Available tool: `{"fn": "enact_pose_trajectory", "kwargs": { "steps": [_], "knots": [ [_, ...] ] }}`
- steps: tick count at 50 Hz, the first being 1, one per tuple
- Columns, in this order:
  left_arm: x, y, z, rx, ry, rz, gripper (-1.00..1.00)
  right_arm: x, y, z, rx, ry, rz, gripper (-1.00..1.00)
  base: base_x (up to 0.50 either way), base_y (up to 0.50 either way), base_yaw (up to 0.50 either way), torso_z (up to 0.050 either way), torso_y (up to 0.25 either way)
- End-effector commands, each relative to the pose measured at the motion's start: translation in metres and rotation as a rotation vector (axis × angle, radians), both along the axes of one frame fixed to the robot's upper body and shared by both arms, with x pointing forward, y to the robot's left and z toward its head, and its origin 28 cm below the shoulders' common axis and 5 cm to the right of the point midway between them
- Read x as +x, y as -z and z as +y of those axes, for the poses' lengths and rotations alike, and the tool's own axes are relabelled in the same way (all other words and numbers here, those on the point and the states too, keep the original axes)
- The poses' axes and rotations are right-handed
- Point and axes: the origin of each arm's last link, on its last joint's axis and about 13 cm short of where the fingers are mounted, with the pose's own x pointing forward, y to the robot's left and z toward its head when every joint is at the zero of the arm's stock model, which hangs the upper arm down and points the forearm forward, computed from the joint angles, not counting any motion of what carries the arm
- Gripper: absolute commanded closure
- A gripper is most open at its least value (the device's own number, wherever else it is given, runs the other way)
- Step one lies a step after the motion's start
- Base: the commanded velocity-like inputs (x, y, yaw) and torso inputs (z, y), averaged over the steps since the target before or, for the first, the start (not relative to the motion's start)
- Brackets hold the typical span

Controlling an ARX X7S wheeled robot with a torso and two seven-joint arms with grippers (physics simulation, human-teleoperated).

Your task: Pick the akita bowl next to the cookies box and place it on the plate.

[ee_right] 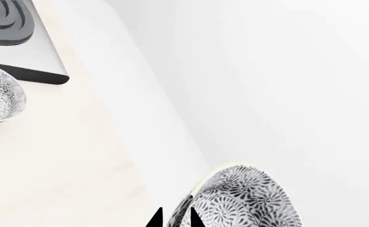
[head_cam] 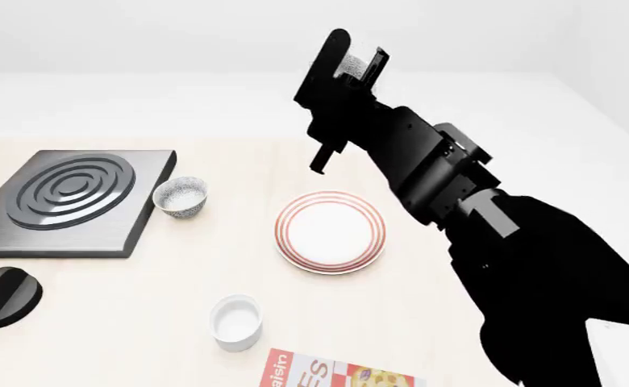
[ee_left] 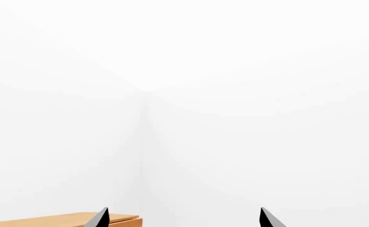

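clearly the right gripper (ee_right: 175, 220), jaws pinching the akita bowl's (ee_right: 248, 201) rim high beyond the plate (head_cam: 330, 231), could let it slip; left gripper (ee_left: 184, 218) jaws apart, empty.

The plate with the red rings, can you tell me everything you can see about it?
The plate is round, white and shallow, with thin red rings circling its rim, and looks like glazed ceramic. It lies flat and empty on the pale table, near the middle. Nothing touches it. A speckled bowl sits apart on one side, a small white cup nearer the camera. The right arm reaches above and beyond it.
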Motion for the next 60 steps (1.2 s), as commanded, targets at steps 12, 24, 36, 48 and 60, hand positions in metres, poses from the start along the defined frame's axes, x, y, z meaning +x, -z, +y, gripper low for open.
{"fn": "enact_pose_trajectory", "kwargs": {
  "steps": [12,24,36,48,60],
  "knots": [
    [-0.001,0.000,0.000,-0.001,0.001,-0.004,-1.00,-0.003,0.026,-0.003,-0.032,0.042,0.173,1.00,0.00,0.00,0.00,0.000,0.000],
    [-0.001,0.001,0.001,-0.003,0.004,-0.002,-1.00,-0.005,0.032,-0.001,-0.034,0.041,0.192,1.00,0.00,0.00,0.00,0.000,0.001],
    [0.000,0.002,0.000,0.033,0.001,0.020,-1.00,-0.005,0.032,0.001,-0.035,0.028,0.201,1.00,0.00,0.00,0.00,0.000,0.000],
    [-0.001,0.001,-0.001,0.043,0.002,0.016,-1.00,-0.005,0.033,0.000,-0.040,0.025,0.214,1.00,0.00,0.00,0.00,0.000,-0.217],
    [-0.002,0.000,-0.001,0.016,0.007,0.001,-1.00,-0.006,0.035,0.000,-0.042,0.022,0.227,1.00,0.00,0.00,0.00,0.000,-0.016]
  ]
}}
